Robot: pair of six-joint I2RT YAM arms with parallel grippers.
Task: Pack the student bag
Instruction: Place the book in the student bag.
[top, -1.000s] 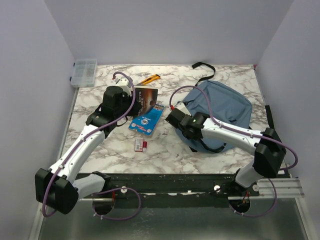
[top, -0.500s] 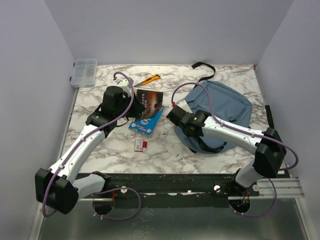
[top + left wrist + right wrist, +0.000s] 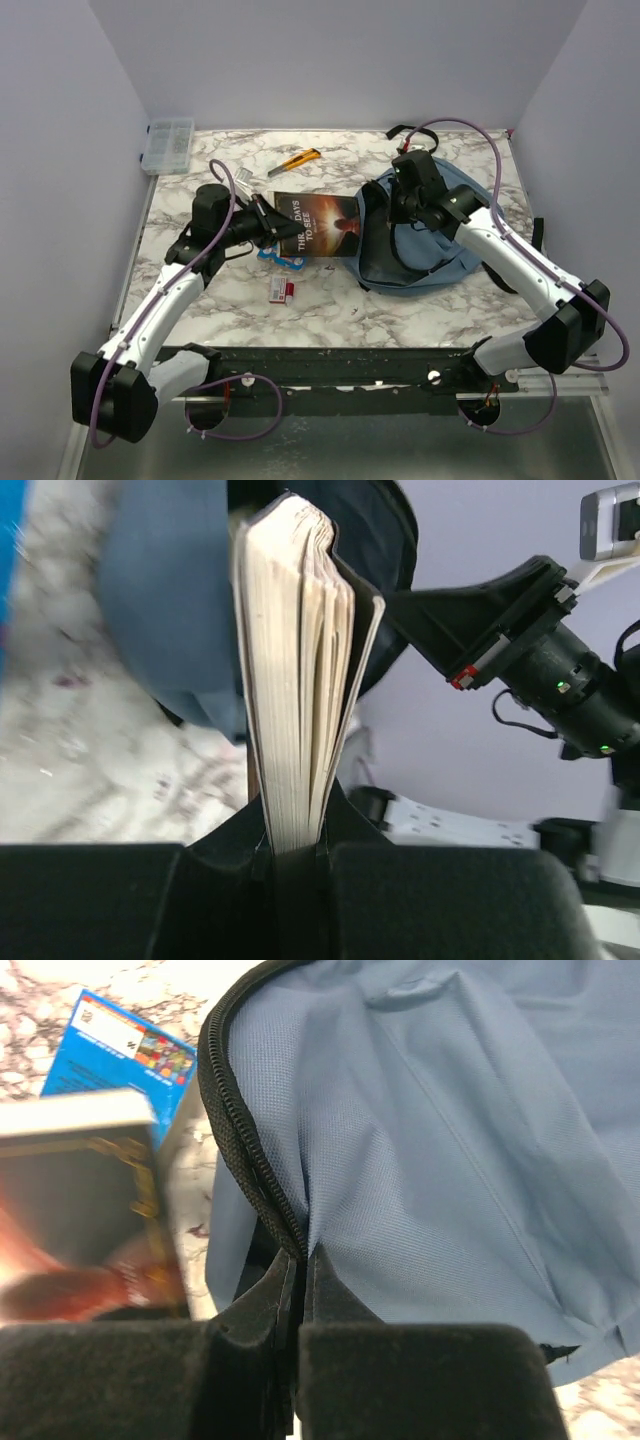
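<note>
Left tool (image 3: 295,845) clamps the book (image 3: 315,222), its tip at the mouth of the bag (image 3: 430,1140). Right tool (image 3: 298,1270) pinches the bag's zipper edge.

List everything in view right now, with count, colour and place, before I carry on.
student bag: one, dusty blue with black straps, right half of the table, mouth facing the book.
book: one, dark cover with an orange glow, table centre, one end at the bag's opening.
card pack: one, blue, flat on the table, partly under the book.
small packet: one, red and white, just nearer than the card pack.
utility knife: one, yellow and black, far centre.
compartment box: one, clear, far left corner.
table: one, white marble.
left gripper: black, shut on the book.
right gripper: black, shut on the bag's zipper rim.
</note>
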